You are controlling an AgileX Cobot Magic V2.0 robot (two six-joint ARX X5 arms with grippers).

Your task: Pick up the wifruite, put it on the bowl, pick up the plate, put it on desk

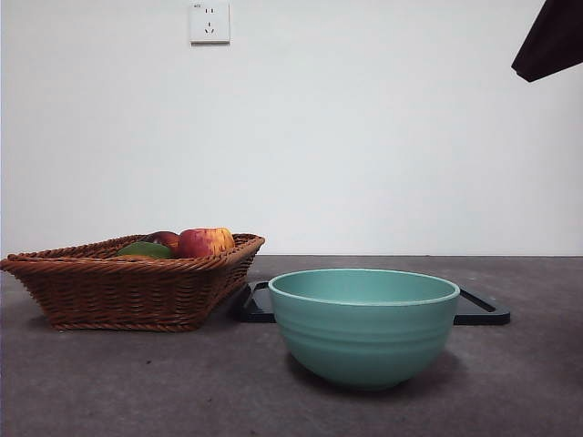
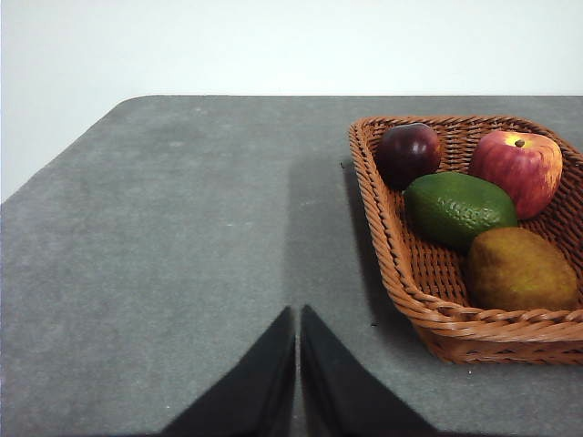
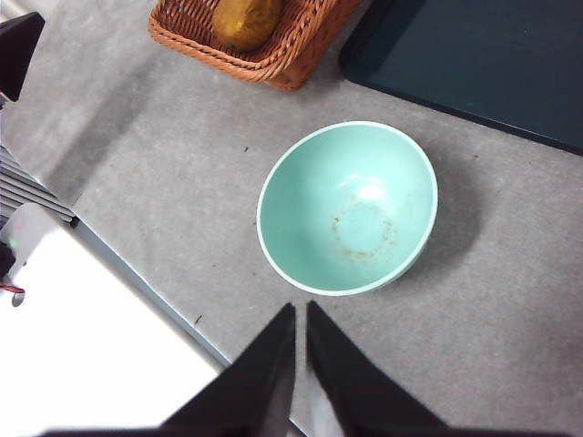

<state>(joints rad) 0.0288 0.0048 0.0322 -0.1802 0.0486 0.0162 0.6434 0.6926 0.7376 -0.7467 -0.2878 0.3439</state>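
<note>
The orange-brown wifruite [image 2: 522,270] lies in the wicker basket [image 2: 401,264], at its near corner; it also shows in the right wrist view [image 3: 244,20]. The teal bowl [image 1: 364,328] stands empty on the desk [image 1: 137,382] in front of the dark flat plate [image 1: 483,311]. My left gripper [image 2: 298,314] is shut and empty, above bare desk beside the basket. My right gripper [image 3: 301,308] is shut and empty, high above the bowl [image 3: 346,208], near the table's edge. The plate [image 3: 483,64] lies beyond the bowl.
The basket [image 1: 127,291] also holds a red-yellow apple [image 2: 516,168], a green fruit [image 2: 458,209] and a dark red fruit [image 2: 408,155]. A black arm tip [image 1: 551,41] shows at the front view's top right corner. A wall socket [image 1: 209,23] is behind.
</note>
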